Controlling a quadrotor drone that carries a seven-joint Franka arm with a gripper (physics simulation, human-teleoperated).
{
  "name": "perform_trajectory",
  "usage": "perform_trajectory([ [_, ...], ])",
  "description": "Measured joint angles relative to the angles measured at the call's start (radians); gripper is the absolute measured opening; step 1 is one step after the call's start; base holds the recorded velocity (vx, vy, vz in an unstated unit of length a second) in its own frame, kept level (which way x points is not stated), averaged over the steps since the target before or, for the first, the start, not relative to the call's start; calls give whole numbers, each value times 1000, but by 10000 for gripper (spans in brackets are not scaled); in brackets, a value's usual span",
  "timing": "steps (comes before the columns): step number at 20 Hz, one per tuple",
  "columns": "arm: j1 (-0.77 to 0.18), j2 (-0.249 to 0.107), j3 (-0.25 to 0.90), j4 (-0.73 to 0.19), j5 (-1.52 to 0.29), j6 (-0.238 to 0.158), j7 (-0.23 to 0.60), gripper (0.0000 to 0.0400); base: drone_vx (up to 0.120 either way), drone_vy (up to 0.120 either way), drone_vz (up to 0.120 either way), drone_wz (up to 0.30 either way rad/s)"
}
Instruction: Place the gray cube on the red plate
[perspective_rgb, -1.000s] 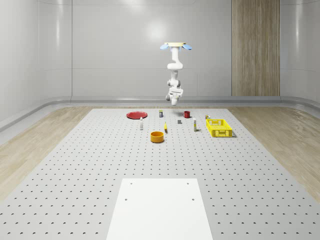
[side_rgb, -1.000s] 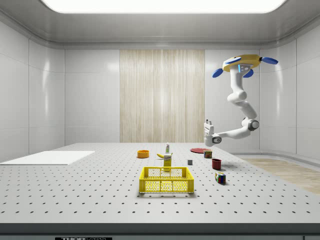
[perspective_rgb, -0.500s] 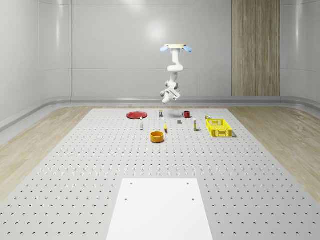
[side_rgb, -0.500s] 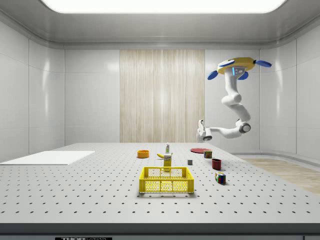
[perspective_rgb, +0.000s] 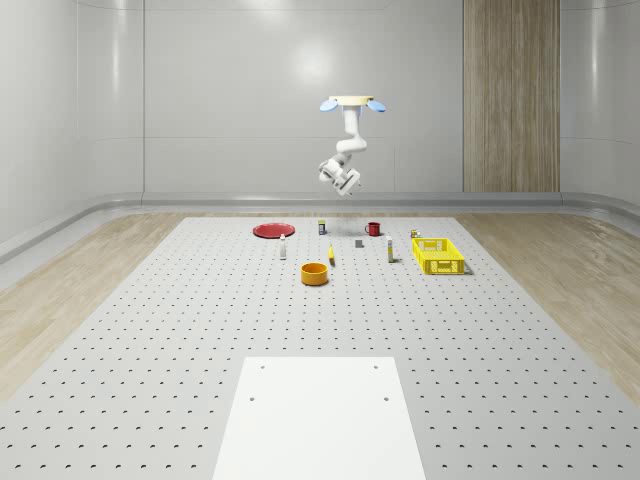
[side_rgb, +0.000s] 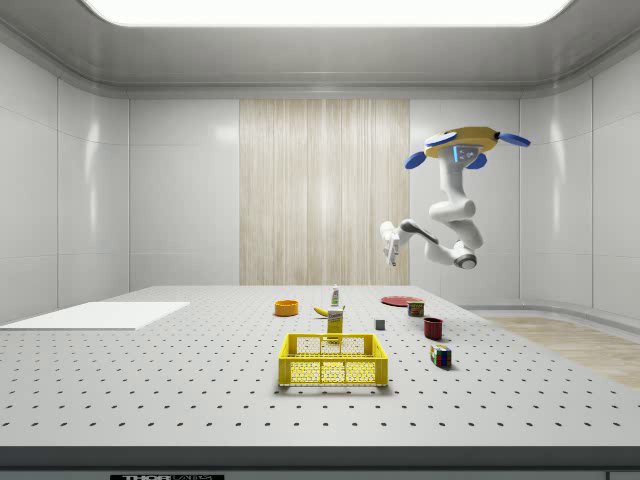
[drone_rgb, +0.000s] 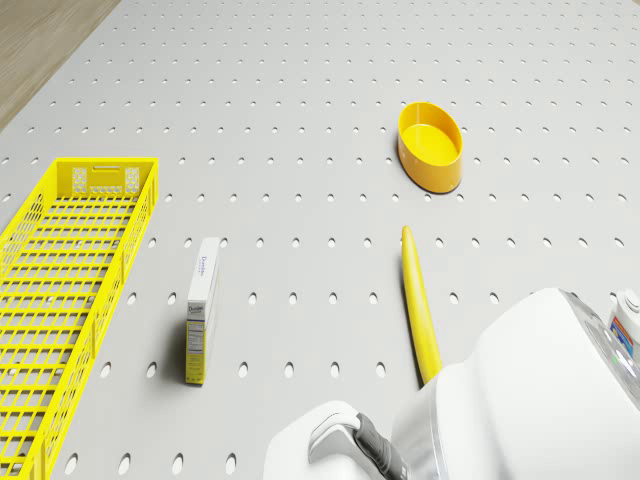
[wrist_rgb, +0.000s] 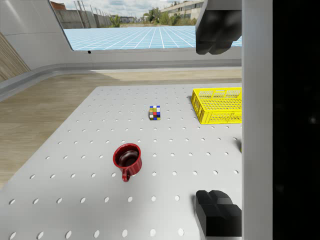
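The small gray cube (perspective_rgb: 358, 242) (side_rgb: 380, 324) sits on the perforated table between the banana and the red mug. Further toward the whole-scene view's left, at the table's far edge, lies the red plate (perspective_rgb: 272, 230) (side_rgb: 398, 300). The drone (perspective_rgb: 353, 103) (side_rgb: 462, 145) hovers high over the far part of the table. Its white arm is bent, and the gripper (perspective_rgb: 342, 183) (side_rgb: 389, 250) (wrist_rgb: 216, 122) hangs high in the air, well above the cube and touching nothing. In the wrist view the two black fingertips (wrist_rgb: 217, 30) stand far apart, open and empty.
Around the cube stand a red mug (perspective_rgb: 373, 228) (wrist_rgb: 127, 159), a yellow basket (perspective_rgb: 437, 255) (drone_rgb: 70, 290), a box (drone_rgb: 202, 310), a banana (drone_rgb: 420, 315), an orange bowl (perspective_rgb: 315, 273) (drone_rgb: 430, 145), a bottle (perspective_rgb: 283, 248) and a coloured puzzle cube (wrist_rgb: 155, 113). A white sheet (perspective_rgb: 320, 415) covers the near end.
The drone has drifted toward the side view's left. The arm has folded upward, lifting the gripper higher above the table. Nothing on the table has moved.
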Motion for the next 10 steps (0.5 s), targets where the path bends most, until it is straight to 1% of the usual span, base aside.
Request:
perform_trajectory([
  [2,-106,-26,66,-55,-122,-48,77,400,120,0,-120,0],
  [5,-236,-61,136,-100,-234,-109,166,400,120,0,-120,0],
  [7,-302,-82,168,-114,-277,-138,208,400,120,0,-120,0],
  [9,-351,-101,192,-122,-303,-158,241,400,120,0,-120,0],
  [10,-371,-110,202,-125,-311,-165,254,400,0,0,-120,0],
])
